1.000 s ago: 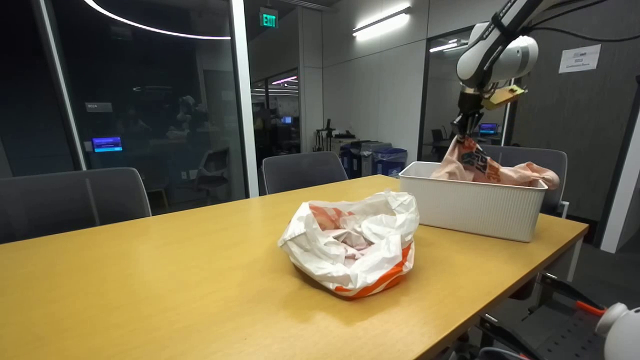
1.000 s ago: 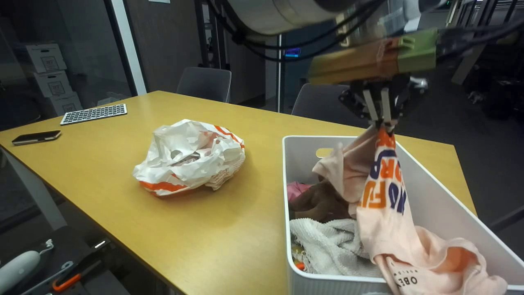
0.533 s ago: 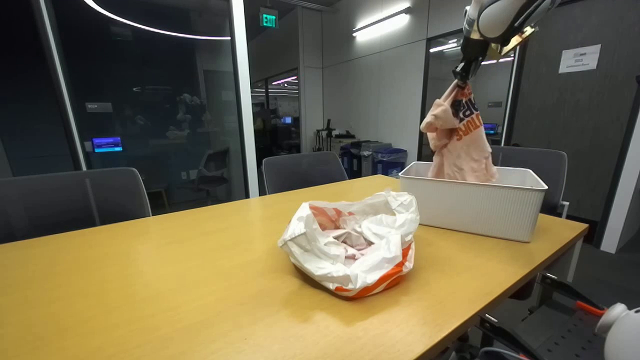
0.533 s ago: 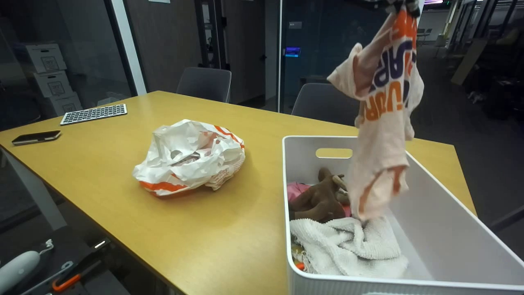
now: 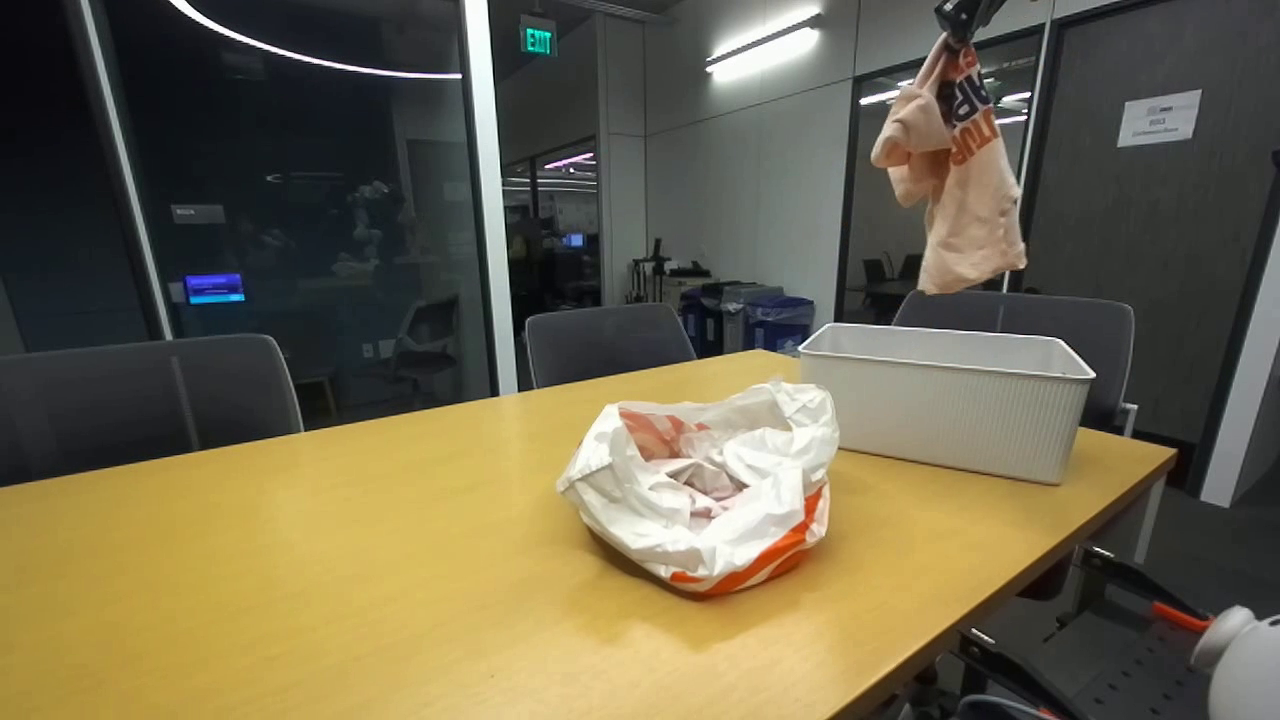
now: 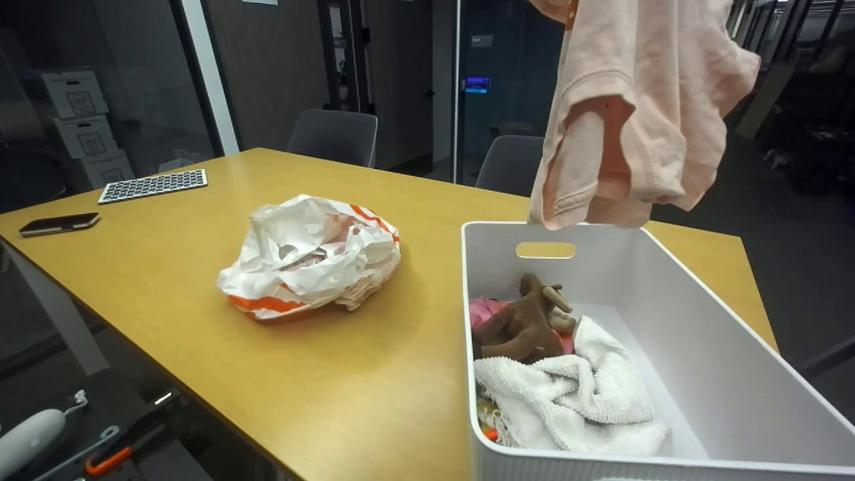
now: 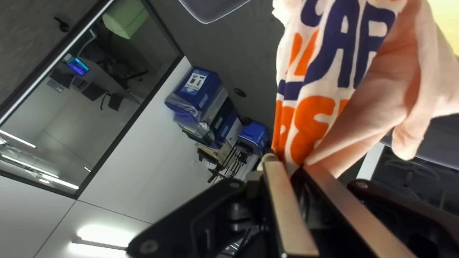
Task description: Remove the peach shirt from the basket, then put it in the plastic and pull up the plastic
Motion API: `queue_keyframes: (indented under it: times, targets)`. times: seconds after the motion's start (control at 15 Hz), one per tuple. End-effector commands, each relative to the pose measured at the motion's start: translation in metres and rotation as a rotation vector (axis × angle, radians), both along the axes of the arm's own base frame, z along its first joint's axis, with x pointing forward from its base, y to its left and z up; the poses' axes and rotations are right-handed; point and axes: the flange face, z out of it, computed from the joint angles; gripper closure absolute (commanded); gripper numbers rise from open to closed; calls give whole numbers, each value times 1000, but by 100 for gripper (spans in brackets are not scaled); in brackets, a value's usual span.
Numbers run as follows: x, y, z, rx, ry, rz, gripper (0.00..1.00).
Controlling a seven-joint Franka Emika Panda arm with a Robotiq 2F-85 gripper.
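White plastic bag (image 5: 650, 525) is lying crumpled, mouth open, on tabletop (image 5: 350, 560); ribbed white basket (image 5: 950, 415) is standing to its right in both exterior views; peach shirt (image 5: 965, 200) is hanging clear above basket, fingers (image 7: 287, 211) clamping its gathered upper end.

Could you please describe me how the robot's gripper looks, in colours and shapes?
The gripper is mainly black, with rounded, jointed links on both sides. Two long, straight, flat bars run along its middle, one cream, one brownish. I make out no lettering. The arm is practically out of view.
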Motion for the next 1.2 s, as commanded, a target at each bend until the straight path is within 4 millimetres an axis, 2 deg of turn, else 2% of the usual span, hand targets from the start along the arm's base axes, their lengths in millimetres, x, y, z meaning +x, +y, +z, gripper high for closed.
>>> queue_keyframes:
  times: [0.0,0.07,0.2,0.4,0.53,0.87,1.07,1.13]
  targets:
    - [-29,14,-20,67,67,24,100]
    - [-33,18,-35,103,110,37,100]
    - [-38,40,-75,200,198,100,100]
    - [-35,65,-139,333,307,181,100]
    - [-34,75,-179,430,393,205,100]
    - [-48,62,-270,505,650,160,100]
    - [-55,52,-314,565,798,109,99]
    - [-55,53,-322,597,840,111,98]
